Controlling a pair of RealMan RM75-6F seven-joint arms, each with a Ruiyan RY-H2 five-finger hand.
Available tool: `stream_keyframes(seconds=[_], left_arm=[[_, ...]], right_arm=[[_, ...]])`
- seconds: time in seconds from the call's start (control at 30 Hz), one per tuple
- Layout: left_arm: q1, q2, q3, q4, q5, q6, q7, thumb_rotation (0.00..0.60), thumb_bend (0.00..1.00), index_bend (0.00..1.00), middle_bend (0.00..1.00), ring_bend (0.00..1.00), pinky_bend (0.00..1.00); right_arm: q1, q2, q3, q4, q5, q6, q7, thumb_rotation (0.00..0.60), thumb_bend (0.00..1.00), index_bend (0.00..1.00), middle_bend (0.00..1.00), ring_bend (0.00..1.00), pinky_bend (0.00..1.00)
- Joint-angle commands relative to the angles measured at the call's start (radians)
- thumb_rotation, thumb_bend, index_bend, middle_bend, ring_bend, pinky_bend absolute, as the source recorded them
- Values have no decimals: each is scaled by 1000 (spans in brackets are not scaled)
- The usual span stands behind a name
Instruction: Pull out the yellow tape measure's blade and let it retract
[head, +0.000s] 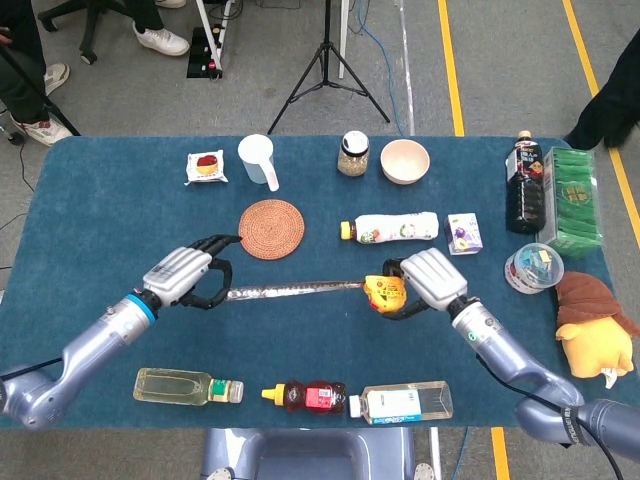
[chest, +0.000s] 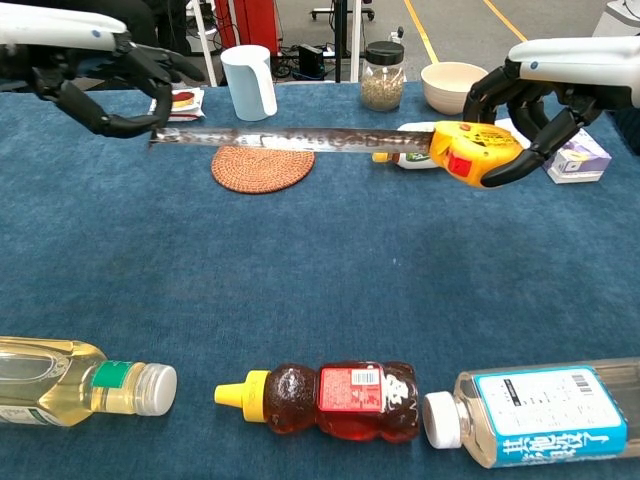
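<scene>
While the blade (chest: 290, 138) hangs stretched above the cloth, three bottles lie along the bottom edge of the chest view: an oil bottle (chest: 75, 388) at lower left, a honey bear (chest: 325, 400) in the middle and a clear bottle (chest: 535, 415) at lower right. None of them is under the tape.

Further up, the left hand (chest: 115, 90) pinches the blade's tip at the upper left of that view. The right hand (chest: 540, 100) grips the yellow tape measure (chest: 470, 152) at upper right, fingers curled round its case.

Beyond the span, a woven coaster (head: 271, 228) lies just behind it.

If the tip is let go all at once, I judge the blade may whip back, slap the right hand's fingers or twist the case loose. A weak grip on the case would cause that drop.
</scene>
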Motion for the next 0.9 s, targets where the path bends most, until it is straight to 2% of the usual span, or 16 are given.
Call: stream_keyframes(seconds=[0.03,0.33,0.47,0.63,0.73,0.9], left_arm=[[-32,-44,-20,16,-29,-21,20,556,476,564,67,0,90],[-99,-134,-54,52,-103,-49,77,550,474,564,67,0,90],[-124,-168,-62,61,-138,-54,110,555,421,549,67,0,89],[-144,-183,-62,58,-177,-54,153,551,354,344,59,0,90],[-147,-185,-61,54,-186,-45,169,552,344,259,33,0,89],[-140,-176,-57,44,-188,-20,187,555,343,217,16,0,90]], right_arm=[[2,-1,3,-6,2,0,-5,388,181,683,717,665,612],[5,-6,10,-21,12,2,-21,386,180,683,717,666,612],[7,-9,14,-24,16,3,-26,386,180,683,717,668,612],[7,-11,16,-23,20,4,-26,385,180,683,717,669,612],[5,-12,16,-20,21,5,-24,388,180,683,717,670,612],[2,-12,13,-11,20,5,-18,389,179,683,717,670,612]])
